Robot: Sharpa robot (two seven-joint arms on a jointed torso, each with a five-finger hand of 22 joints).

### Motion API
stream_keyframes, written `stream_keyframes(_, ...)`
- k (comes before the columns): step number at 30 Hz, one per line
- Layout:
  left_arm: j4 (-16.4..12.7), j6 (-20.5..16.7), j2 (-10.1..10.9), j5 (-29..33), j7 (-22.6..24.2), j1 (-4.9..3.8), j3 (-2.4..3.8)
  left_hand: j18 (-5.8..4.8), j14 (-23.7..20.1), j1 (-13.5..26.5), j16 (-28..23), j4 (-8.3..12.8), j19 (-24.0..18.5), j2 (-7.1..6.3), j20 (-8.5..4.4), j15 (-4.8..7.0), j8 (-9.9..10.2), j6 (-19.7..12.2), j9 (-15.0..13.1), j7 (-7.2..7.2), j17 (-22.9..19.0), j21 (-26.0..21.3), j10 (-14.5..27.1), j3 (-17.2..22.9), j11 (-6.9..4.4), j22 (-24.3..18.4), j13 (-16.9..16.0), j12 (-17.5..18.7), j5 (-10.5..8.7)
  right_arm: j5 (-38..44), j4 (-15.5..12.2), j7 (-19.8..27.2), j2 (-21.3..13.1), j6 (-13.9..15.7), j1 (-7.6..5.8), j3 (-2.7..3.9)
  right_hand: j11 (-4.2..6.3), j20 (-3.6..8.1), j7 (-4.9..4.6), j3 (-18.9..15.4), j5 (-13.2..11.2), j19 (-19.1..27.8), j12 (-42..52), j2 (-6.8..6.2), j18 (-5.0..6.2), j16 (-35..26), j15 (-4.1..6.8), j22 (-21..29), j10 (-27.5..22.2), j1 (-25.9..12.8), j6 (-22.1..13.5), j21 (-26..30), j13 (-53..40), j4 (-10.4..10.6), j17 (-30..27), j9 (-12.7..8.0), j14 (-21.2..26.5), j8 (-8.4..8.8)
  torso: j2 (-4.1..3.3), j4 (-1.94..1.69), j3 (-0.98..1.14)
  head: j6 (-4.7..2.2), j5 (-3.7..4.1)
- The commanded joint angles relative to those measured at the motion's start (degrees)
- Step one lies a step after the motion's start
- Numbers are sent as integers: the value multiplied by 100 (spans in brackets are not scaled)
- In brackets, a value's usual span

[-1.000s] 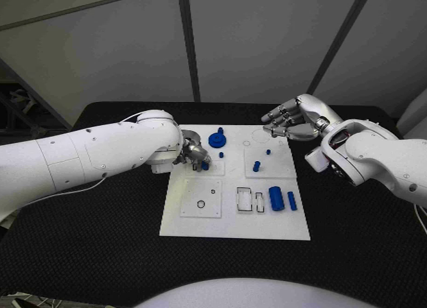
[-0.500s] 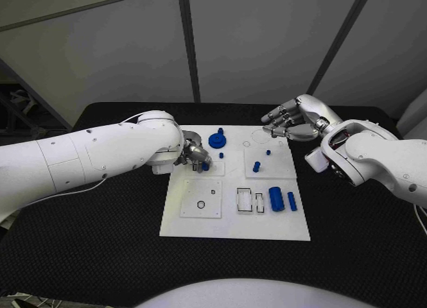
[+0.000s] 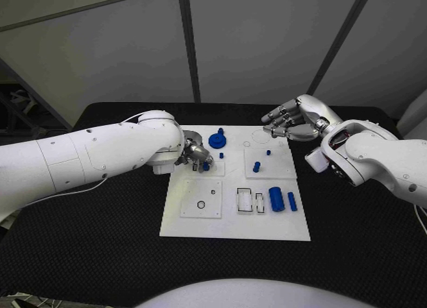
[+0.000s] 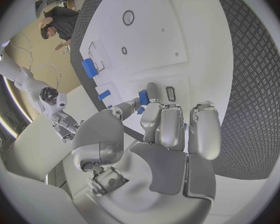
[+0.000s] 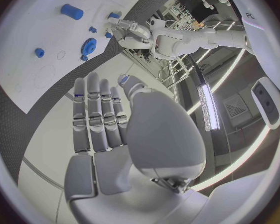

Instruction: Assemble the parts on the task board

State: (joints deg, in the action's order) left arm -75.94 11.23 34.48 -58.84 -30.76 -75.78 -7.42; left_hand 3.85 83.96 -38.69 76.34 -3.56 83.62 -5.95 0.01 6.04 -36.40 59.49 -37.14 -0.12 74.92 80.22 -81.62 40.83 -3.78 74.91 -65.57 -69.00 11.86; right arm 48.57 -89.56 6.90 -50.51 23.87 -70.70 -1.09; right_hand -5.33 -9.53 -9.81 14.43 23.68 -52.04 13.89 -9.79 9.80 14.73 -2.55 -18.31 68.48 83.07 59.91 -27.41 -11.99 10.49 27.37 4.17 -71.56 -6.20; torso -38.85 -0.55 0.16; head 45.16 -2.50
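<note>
I find the task board (image 3: 234,221) lying flat in the middle of the black table (image 3: 102,244), long side running away from the robot. My left hand (image 3: 194,156) is down over the board's far left section, its fingers (image 4: 160,124) drawn together and pinching a small blue peg (image 3: 205,165), which stands roughly upright at the fingertips just above the board surface; the left wrist view shows the same peg (image 4: 143,97) held between thumb and fingers. Just beyond that hand a blue gear (image 3: 217,139) sits on the board's far edge area. My right hand (image 3: 293,122) hangs above the far right corner of the board, holding nothing, fingers loosely curled but apart; the right wrist view shows them lined up side by side and extended. On the right section I note two short blue pins (image 3: 257,166), one nearer, one farther. In the near right section a blue cylinder (image 3: 276,198) lies beside a slimmer blue bar (image 3: 292,201), just apart, with rectangular slots (image 3: 244,199) to their left.
</note>
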Motion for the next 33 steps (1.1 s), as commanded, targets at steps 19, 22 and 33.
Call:
stream_keyframes(19,37,3,-13,30,-23,-29,10,-75,255,62,-14,-101,54,-62,3,40,22,33,14,4,11,21,-31,-175,6,195,-10,-18,-27,15,7,13,6,-48,-10,4,-24,-16,-8,-2,38,-26,-20,-4,61,-37,-15,7,-15,-59,-15,22,7,-14,10,-3,-17,20,-2,2,-1,7,10)
stream_keyframes(22,32,-12,-7,31,-22,-30,16,-74,255,65,-13,-110,53,-62,3,40,22,34,14,3,11,19,-30,-185,6,194,-5,-14,-27,15,8,13,6,-48,-10,4,-24,-16,-8,-2,38,-26,-20,-4,61,-37,-15,7,-15,-59,-15,22,7,-14,10,-3,-17,20,-2,1,-1,5,10)
stream_keyframes(33,-67,-16,144,73,-14,-37,132,-62,251,-253,-22,7,30,-279,-2,44,16,-46,8,14,7,-29,55,-455,9,151,160,138,-17,15,21,11,0,-47,-10,4,-24,-16,-8,-2,38,-26,-20,-4,61,-37,-15,7,-15,-59,-15,22,7,-14,10,-3,-17,20,6,-9,3,-17,5)
